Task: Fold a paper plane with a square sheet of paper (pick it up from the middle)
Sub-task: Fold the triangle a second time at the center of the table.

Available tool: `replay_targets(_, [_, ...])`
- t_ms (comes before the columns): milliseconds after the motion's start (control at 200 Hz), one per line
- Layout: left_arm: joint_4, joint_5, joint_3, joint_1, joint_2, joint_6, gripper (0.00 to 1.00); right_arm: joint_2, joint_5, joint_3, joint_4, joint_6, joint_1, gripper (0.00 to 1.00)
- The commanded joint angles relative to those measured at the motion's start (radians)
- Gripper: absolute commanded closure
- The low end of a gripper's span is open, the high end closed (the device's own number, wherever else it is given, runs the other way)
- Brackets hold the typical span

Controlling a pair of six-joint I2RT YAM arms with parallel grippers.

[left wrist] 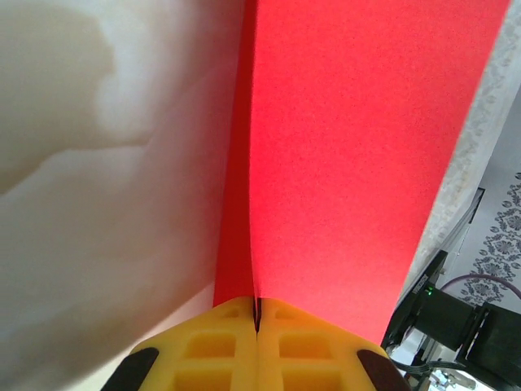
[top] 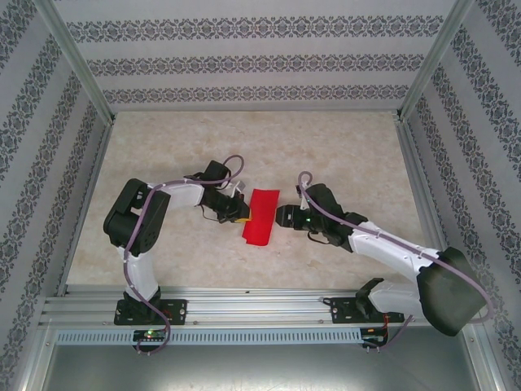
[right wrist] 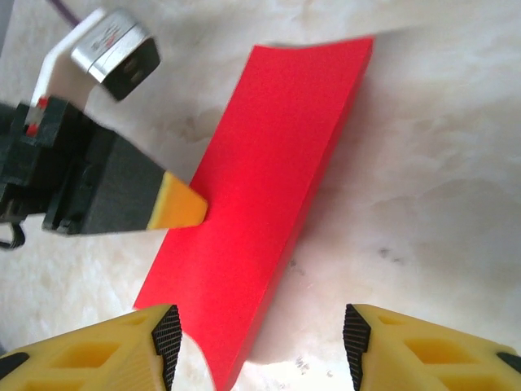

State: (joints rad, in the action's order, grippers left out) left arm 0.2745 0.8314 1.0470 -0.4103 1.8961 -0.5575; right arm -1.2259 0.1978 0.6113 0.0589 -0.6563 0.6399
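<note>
The left pincer (top: 241,216) is clamped shut on the left edge of the folded square sheet of paper (top: 260,217), over the worktop (top: 342,155). The right pincer (top: 281,216) is held apart, just right of the sheet.

Left hand (top: 243,217) and right hand (top: 282,216) flank the red paper (top: 260,213); far table (top: 326,147) lies open.

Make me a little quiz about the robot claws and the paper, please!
1. True or false: the left claw is pinching the paper.
2. Pick one: the right claw is A) open, not touching the paper; B) shut on the paper; C) holding a cup.
3. Fill in: the paper's colour is ____.
Key: 1 true; 2 A; 3 red.
</note>
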Motion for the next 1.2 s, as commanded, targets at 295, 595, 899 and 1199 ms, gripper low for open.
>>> replay_targets(295, [-0.056, 0.093, 0.018, -0.018, -0.044, -0.057, 0.99, -0.109, -0.321, 0.126, 0.138, 0.193, 0.296, 0.44])
replay_targets(595, [-0.072, 0.11, 0.055, -0.047, 0.045, -0.077, 0.99, -0.051, -0.184, 0.102, 0.102, 0.261, 0.295, 0.42])
replay_targets(899, [0.001, 0.091, 0.099, -0.058, 0.032, -0.046, 0.99, -0.232, -0.467, 0.245, 0.235, 0.274, 0.453, 0.35])
replay_targets(1199, [-0.031, 0.084, 0.067, -0.062, 0.015, -0.064, 0.98, -0.4, -0.549, 0.368, 0.301, 0.304, 0.496, 0.33])
